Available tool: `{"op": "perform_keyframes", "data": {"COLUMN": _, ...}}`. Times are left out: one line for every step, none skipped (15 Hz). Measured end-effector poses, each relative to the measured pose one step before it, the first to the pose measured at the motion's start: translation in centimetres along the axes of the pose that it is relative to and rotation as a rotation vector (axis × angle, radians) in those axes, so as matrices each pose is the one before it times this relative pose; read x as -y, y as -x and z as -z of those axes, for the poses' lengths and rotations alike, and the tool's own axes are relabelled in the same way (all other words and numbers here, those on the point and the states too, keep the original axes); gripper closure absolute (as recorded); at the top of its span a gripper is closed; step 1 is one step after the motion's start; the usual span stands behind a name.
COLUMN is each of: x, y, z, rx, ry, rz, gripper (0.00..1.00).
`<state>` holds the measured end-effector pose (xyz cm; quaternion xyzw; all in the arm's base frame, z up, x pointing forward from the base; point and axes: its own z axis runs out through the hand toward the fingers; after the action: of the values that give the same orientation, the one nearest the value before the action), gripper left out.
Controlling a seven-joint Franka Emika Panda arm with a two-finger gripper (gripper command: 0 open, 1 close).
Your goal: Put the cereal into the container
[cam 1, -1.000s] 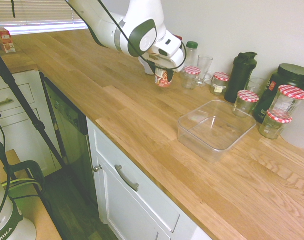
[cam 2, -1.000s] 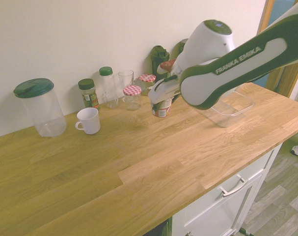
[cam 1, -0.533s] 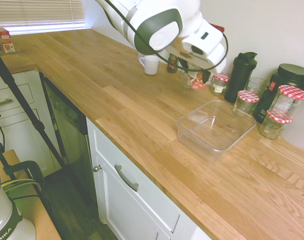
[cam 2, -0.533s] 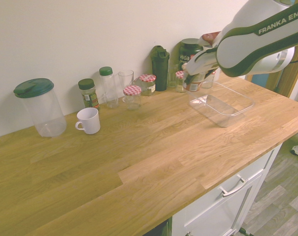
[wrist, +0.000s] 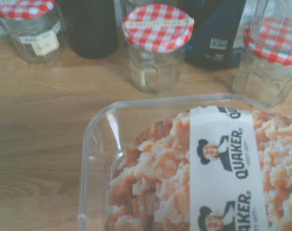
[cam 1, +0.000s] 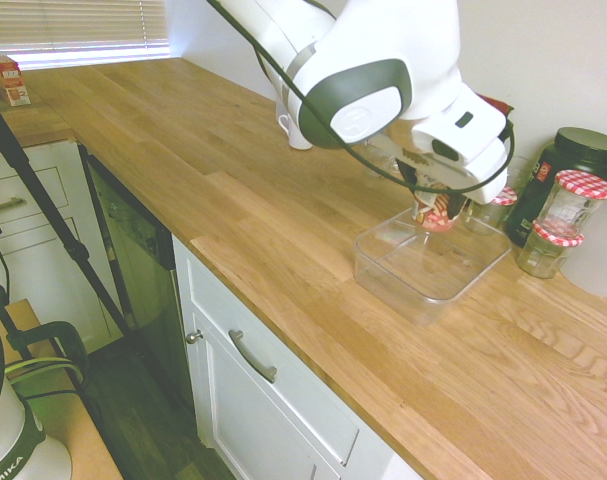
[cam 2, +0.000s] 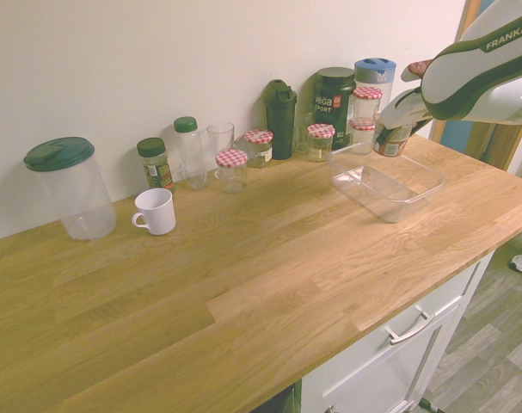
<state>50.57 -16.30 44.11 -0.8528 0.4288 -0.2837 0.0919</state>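
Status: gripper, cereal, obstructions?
Gripper shut on cereal cup. Cup held up at the clear tub, not released. Jars stand beside the tub; nothing seen inside it.

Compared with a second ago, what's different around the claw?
The claw has carried the cereal cup along the counter, away from the white mug, to the clear tub; it's still gripped, not released. The tub, mug and red-checked jars stayed put.

In the first exterior view, the end effector (cam 1: 433, 185) holds the patterned cereal cup (cam 1: 436, 213) over the clear tub (cam 1: 423, 290).
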Motion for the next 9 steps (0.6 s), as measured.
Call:
{"op": "perform_keyframes", "data": {"x": -0.499, "y": 0.206, "z": -1.068, "rx": 0.01353, "ry": 0.01505, "rz": -0.00582, "gripper": 1.0}}
{"op": "perform_keyframes", "data": {"x": -0.456, "y": 0.201, "z": -1.032, "rx": 0.01285, "ry": 0.01175, "rz": -0.00786, "gripper": 1.0}}
{"op": "perform_keyframes", "data": {"x": -0.459, "y": 0.175, "z": -0.991, "rx": 0.01212, "ry": 0.00912, "rz": -0.0072, "gripper": 1.0}}
{"op": "perform_keyframes", "data": {"x": -0.389, "y": 0.095, "z": -0.821, "rx": 0.01164, "ry": 0.00501, "rz": -0.00557, "gripper": 1.0}}
{"op": "perform_keyframes", "data": {"x": -0.297, "y": 0.002, "z": -0.778, "rx": 0.01008, "ry": 0.00505, "rz": -0.00256, "gripper": 1.0}}
{"op": "perform_keyframes", "data": {"x": -0.182, "y": 0.027, "z": -0.699, "rx": 0.00757, "ry": 0.00695, "rz": 0.00046, "gripper": 1.0}}
{"op": "perform_keyframes", "data": {"x": -0.09, "y": 0.008, "z": -0.658, "rx": 0.00655, "ry": 0.00705, "rz": -0.00011, "gripper": 1.0}}
{"op": "perform_keyframes", "data": {"x": -0.085, "y": 0.04, "z": -0.492, "rx": 0.00549, "ry": 0.00569, "rz": -0.00113, "gripper": 1.0}}
{"op": "perform_keyframes", "data": {"x": -0.116, "y": 0.052, "z": -0.416, "rx": 0.00539, "ry": 0.00445, "rz": -0.00152, "gripper": 1.0}}
